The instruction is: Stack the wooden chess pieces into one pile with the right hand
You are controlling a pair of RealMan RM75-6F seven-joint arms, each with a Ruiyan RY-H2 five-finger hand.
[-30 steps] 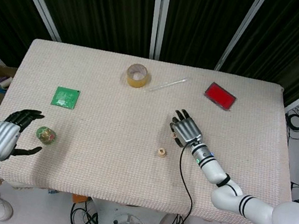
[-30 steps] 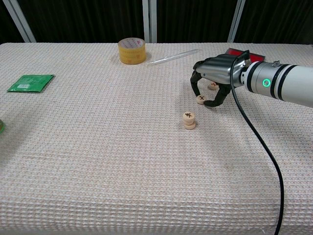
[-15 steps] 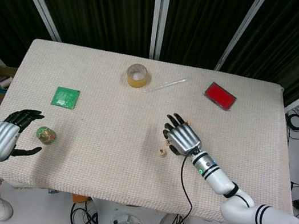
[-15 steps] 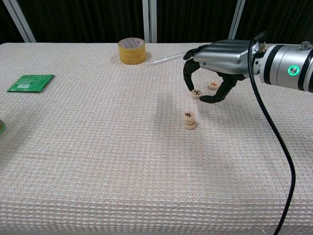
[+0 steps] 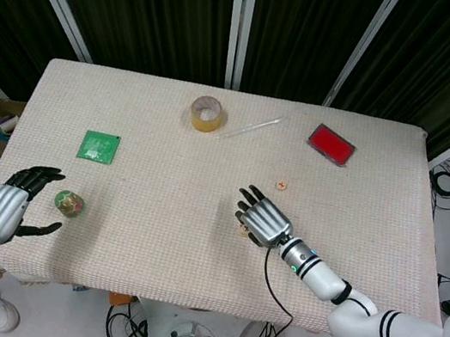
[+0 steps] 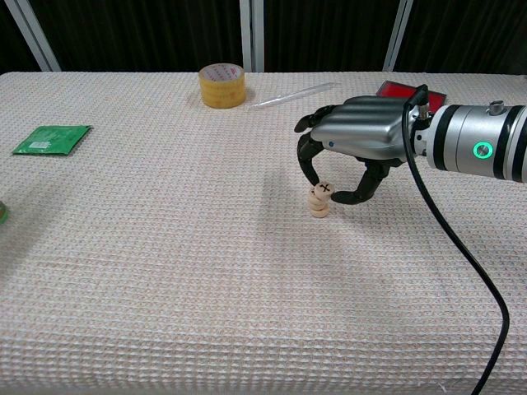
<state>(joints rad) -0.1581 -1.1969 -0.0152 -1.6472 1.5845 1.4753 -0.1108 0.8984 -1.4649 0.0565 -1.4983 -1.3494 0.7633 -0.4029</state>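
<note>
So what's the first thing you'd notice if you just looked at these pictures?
Probably the shiny silver right hand in the middle of the table, pinching a little wooden chess piece right over a small pile of pieces. After that, the bright red box near the far right edge and the roll of yellow tape at the back. The left hand waits open by the near left corner, beside a small green ball.

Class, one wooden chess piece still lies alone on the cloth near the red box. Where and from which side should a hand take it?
Pinch the lone piece across its round edge, coming from above: it lies flat and low on the cloth.
</note>
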